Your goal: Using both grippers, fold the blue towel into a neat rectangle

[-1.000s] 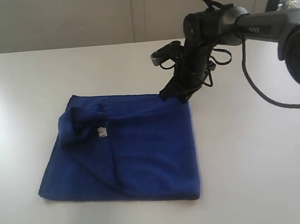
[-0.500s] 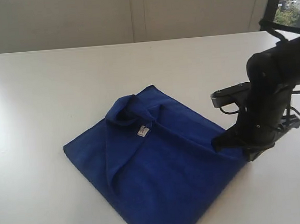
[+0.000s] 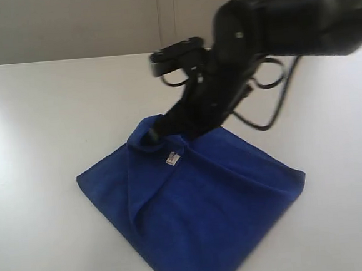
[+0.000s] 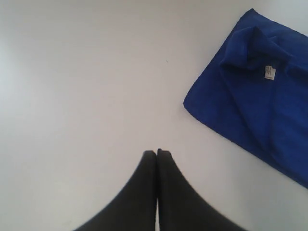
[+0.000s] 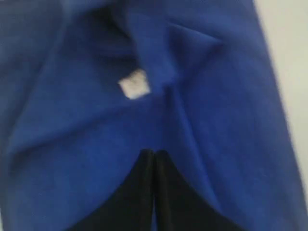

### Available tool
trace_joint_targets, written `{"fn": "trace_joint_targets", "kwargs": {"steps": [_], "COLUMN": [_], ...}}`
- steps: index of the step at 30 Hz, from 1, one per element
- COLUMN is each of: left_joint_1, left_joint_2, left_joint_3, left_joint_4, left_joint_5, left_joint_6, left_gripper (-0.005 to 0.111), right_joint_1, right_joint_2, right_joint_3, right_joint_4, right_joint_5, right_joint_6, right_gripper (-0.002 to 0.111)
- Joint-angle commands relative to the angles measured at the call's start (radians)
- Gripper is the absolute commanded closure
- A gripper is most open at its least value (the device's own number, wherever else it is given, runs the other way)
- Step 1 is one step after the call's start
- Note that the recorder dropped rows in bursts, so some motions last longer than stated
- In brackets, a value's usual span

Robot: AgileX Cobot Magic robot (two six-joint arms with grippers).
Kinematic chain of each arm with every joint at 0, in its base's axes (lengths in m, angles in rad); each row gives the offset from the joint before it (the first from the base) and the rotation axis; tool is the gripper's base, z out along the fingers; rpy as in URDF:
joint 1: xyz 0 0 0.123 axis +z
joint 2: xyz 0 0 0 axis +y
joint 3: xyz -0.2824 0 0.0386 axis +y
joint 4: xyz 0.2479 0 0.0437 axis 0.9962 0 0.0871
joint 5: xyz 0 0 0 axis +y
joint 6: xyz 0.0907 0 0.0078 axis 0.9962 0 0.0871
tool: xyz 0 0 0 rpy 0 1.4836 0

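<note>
Two hands were checked, and both have their fingers pressed flat together.

Left hand (image 4: 157, 153): closed and holding nothing. It hangs over bare white bench (image 4: 86, 72), well apart from the towel (image 4: 255, 110). It does not show in the exterior view.

Right hand (image 3: 151, 135): closed. Its arm comes in from the right of the exterior view and reaches across the middle, angled downward. The tip sits at the bunched far corner of the towel (image 3: 199, 209). The arm is blurred there, so I cannot tell whether the tip touches the cloth. In the right wrist view the closed fingers (image 5: 144, 183) point over the blue cloth (image 5: 72, 120), and no fabric is visible pinched between them.

Towel: it lies flat on the bench (image 3: 41, 109), roughly folded and set on the diagonal. One corner points toward the near edge of the exterior view and is cut off there. The far corner is rumpled into a raised roll. A loose diagonal fold runs across the upper layer, so the edges do not line up neatly.

Label (image 3: 172, 159): small, white and face up, just beside the rumpled corner. It also shows in the left wrist view (image 4: 269, 72) and, out of focus, in the right wrist view (image 5: 134, 84).
</note>
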Motion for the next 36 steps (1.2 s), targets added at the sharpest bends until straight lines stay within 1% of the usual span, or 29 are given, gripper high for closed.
{"fn": "trace_joint_targets", "kwargs": {"steps": [1,6,10,14,21,25,36], "left_joint_1": [0.003,0.003,0.003,0.003,0.003,0.003,0.003], "left_joint_2": [-0.007,-0.007,-0.007,-0.007,-0.007,-0.007,-0.007], "left_joint_3": [0.007,0.007,0.007,0.007,0.007,0.007,0.007], "left_joint_4": [-0.003,-0.003,-0.003,-0.003,-0.003,-0.003,-0.003], "left_joint_5": [0.003,0.003,0.003,0.003,0.003,0.003,0.003], "left_joint_6": [-0.008,-0.008,-0.008,-0.008,-0.008,-0.008,-0.008], "left_gripper": [0.107,0.107,0.107,0.107,0.107,0.107,0.107], "right_joint_1": [0.11,0.15,0.15,0.15,0.147,0.104,-0.127], "right_joint_2": [0.254,0.488,0.578,0.615,0.66,0.67,0.736], "right_joint_3": [-0.252,-0.498,-0.634,-0.675,-0.691,-0.706,-0.715], "right_joint_4": [0.055,0.062,0.062,0.064,0.04,-0.042,-0.044], "right_joint_5": [0.056,0.1,0.146,0.148,0.132,0.094,0.003], "right_joint_6": [-0.057,-0.057,-0.057,-0.057,-0.031,0.096,0.306], "right_gripper": [0.108,0.108,0.108,0.108,0.108,0.108,0.108]}}
